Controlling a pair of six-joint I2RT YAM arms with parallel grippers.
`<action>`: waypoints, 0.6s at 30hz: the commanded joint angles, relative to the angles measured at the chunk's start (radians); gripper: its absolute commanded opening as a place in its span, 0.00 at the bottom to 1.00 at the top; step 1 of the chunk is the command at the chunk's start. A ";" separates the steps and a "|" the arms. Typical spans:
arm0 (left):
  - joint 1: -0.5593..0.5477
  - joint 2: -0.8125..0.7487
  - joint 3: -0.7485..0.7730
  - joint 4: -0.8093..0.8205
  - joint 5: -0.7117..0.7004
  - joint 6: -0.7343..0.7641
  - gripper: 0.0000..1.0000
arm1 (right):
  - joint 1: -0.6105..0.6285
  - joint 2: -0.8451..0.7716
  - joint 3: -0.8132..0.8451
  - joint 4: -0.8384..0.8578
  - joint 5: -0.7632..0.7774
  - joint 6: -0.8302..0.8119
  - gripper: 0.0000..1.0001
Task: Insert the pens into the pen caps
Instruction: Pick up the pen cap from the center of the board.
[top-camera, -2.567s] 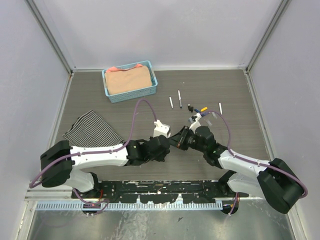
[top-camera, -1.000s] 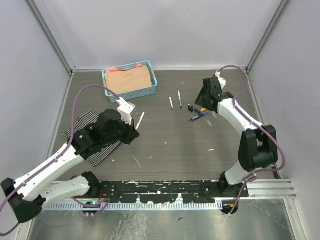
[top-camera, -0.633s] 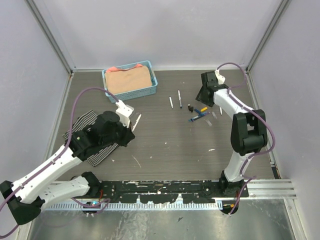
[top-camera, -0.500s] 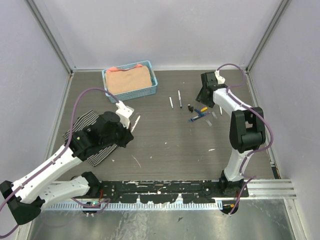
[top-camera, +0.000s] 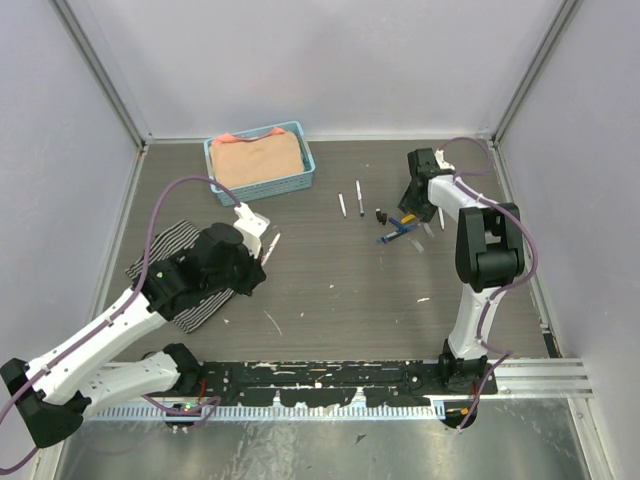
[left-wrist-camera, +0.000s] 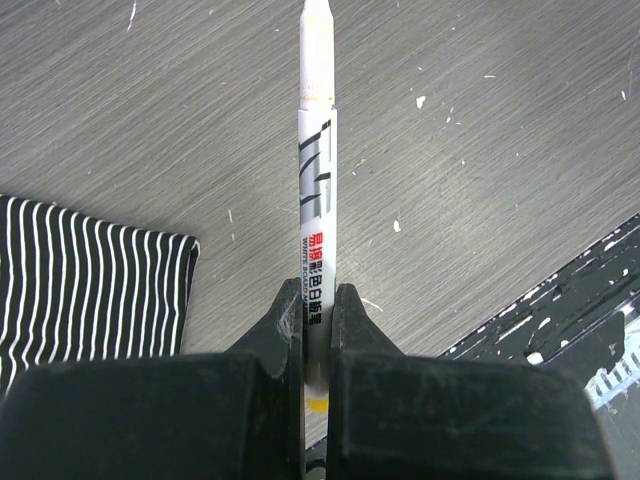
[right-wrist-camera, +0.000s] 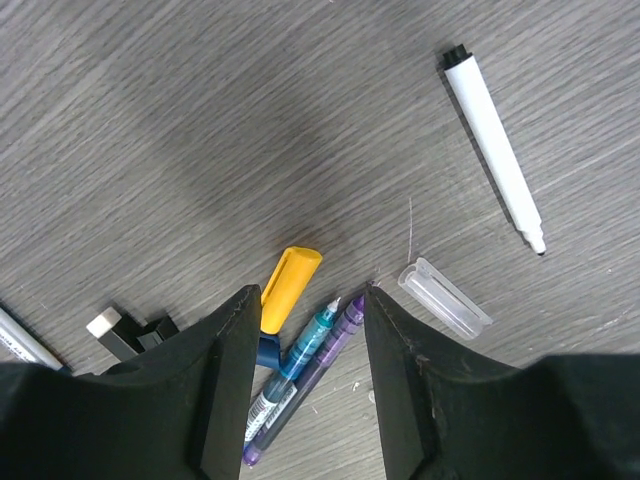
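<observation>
Left gripper (left-wrist-camera: 317, 300): clamped on white pen (left-wrist-camera: 317, 180), above table (left-wrist-camera: 500, 150).
Right gripper (right-wrist-camera: 310, 295): jaws apart, empty, hovering over yellow cap (right-wrist-camera: 291, 285) lying on table.
Advice: descend squarely, straddle cap across its width, then close.

You had the basket (top-camera: 268, 190) at eleven o'clock on the table (top-camera: 330, 300), fabric (top-camera: 258, 158) in it, and a cloth (top-camera: 175, 245) at nine. Two pens (top-camera: 360, 197) lay at twelve, more pens and caps (top-camera: 408, 217) at two.

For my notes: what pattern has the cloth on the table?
The cloth is black with white stripes; left wrist view.
</observation>
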 joint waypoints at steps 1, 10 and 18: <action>0.003 0.006 0.032 0.000 -0.008 0.010 0.00 | 0.001 0.007 0.063 0.008 -0.003 -0.016 0.50; 0.004 0.007 0.033 -0.001 -0.001 0.011 0.00 | -0.001 0.033 0.069 0.008 -0.013 -0.021 0.49; 0.003 0.009 0.032 -0.003 0.000 0.011 0.00 | 0.000 0.067 0.093 0.008 -0.020 -0.036 0.47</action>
